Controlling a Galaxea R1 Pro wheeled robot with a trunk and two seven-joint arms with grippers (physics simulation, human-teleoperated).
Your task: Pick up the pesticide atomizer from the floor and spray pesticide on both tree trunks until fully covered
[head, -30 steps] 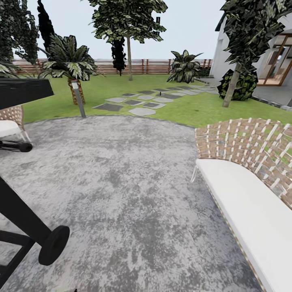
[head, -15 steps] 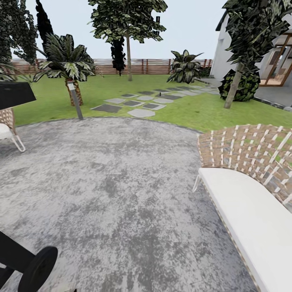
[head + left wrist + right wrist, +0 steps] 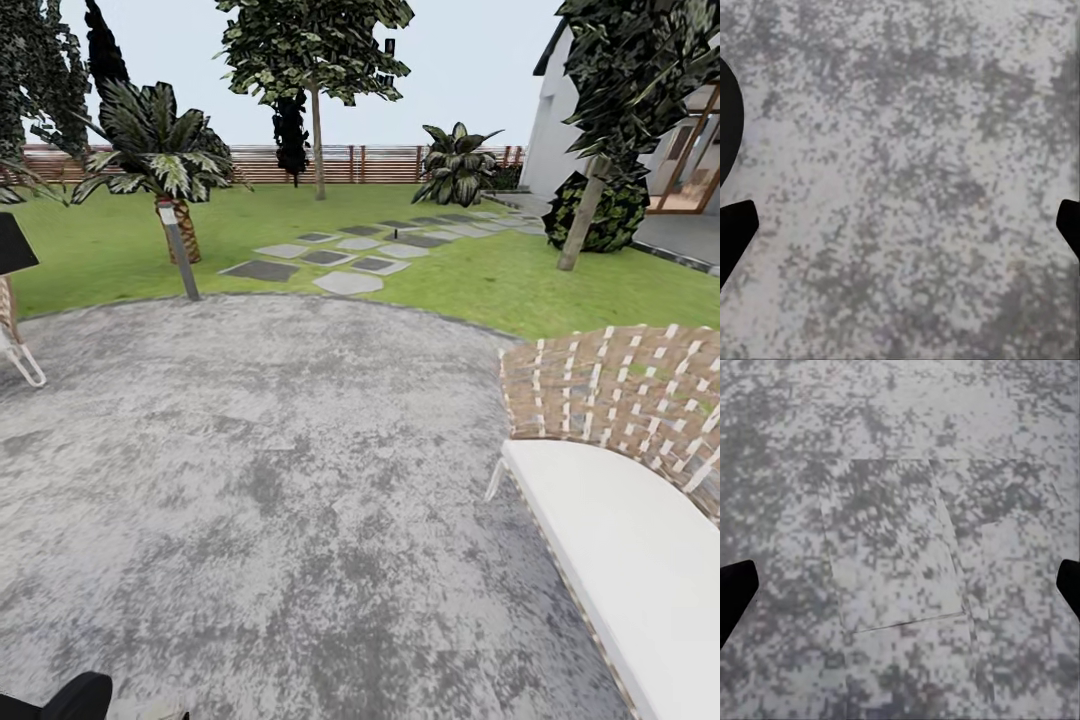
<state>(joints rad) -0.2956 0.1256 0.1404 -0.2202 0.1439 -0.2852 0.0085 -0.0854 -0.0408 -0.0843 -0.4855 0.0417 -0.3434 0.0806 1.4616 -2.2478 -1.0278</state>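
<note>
Stage: judging from the wide view over the patio, the robot is in transit toward the garden (image 3: 470, 270); no sprayer can be made out, so the pick-up is not yet done.

Landmark: the grey patio (image 3: 300, 480), a rounded pad of mottled, speckled concrete whose curved edge meets the lawn.

Left pincer (image 3: 900, 225): released, its two dark fingertips far apart at the picture's edges, with nothing but patio surface between them; probably carried idle and pointed down while driving.

Right pincer (image 3: 900, 585): likewise released and empty, over a patio spot where faint seams outline a square slab.

Trees: one thin-looking trunk (image 3: 318, 140) stands far beyond the patio near the slatted wooden fence (image 3: 390, 162); another trunk (image 3: 583, 215) leans beyond the patio on the house side, against a dark round bush (image 3: 612, 215). Both bear dark, ragged leafy crowns.

Stepping stones (image 3: 340, 255): flat grey irregular slabs laid across the grass beyond the patio, leading off toward the house.

Palm (image 3: 160, 160): short, scaly brown trunk, just past the patio's edge, behind a slim grey lamp post (image 3: 178, 250).

Sofa (image 3: 620, 500): woven brown-and-white lattice back, smooth white cushion, on the patio's house side.

Pesticide: no white specks visible on either trunk.
</note>
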